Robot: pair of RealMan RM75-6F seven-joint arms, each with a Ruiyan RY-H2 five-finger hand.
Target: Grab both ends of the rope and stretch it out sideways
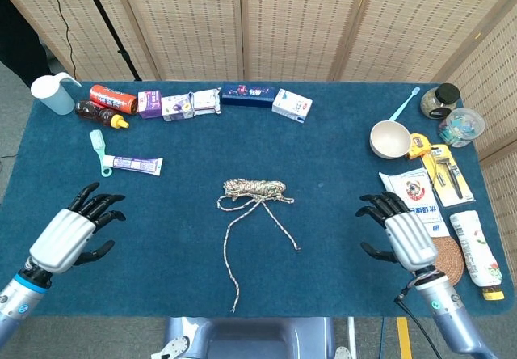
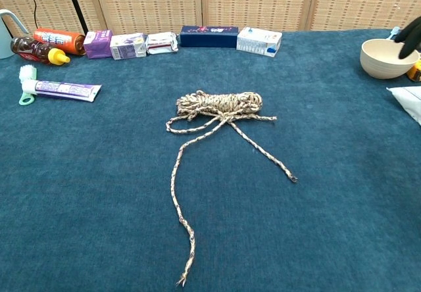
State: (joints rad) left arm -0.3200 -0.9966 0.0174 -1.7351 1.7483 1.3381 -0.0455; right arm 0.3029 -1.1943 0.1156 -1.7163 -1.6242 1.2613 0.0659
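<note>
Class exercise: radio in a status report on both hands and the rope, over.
Left hand and right hand open, holding nothing. Rope bundled mid-table, both ends loose, untouched. Nothing between hands and rope.

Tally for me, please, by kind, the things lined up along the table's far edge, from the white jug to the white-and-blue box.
Jug: 1
Bottles: 2
Boxes and packets: 5
Total: 8
</note>
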